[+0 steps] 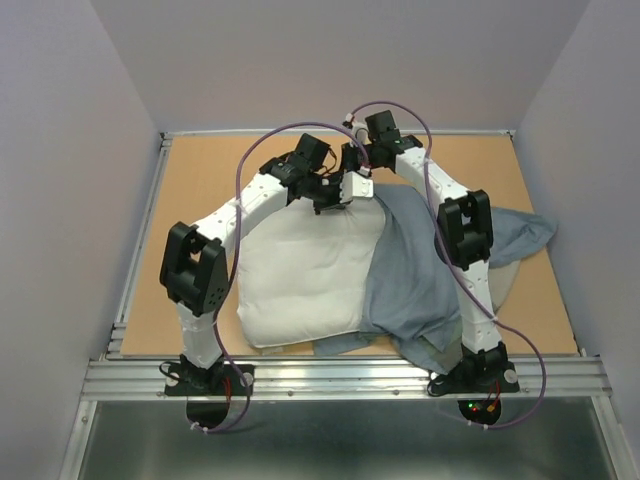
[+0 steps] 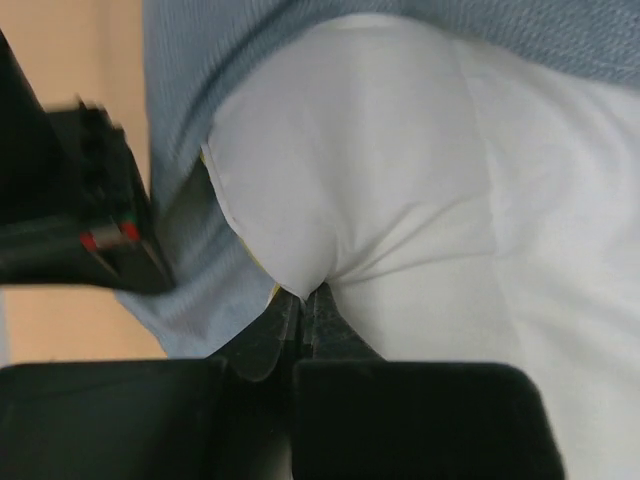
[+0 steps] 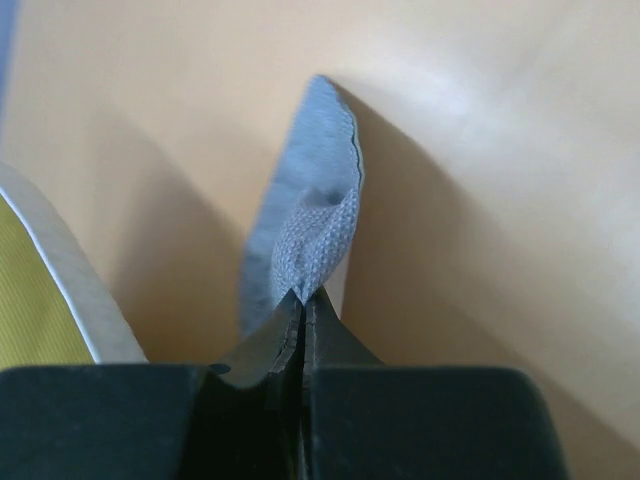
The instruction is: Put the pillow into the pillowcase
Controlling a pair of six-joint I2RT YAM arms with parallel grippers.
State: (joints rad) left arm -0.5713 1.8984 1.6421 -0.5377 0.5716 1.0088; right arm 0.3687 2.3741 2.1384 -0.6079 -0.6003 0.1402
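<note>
White pillow (image 2: 400,180) pinched in shut left jaws, grey-blue pillowcase (image 3: 305,240) (its edge) in right jaws.

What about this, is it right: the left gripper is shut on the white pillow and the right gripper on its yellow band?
Not quite. The right wrist view shows the right gripper shut on a fold of the grey-blue pillowcase; the yellow band lies apart. The left gripper is indeed shut on the white pillow.

We see a white pillow (image 1: 305,275) with a yellow band (image 3: 30,300) along one edge. Right of the pillow the pillowcase (image 1: 420,270) is grey-blue, finely dotted in weave; under the pillow the table (image 1: 200,180) is tan.
</note>
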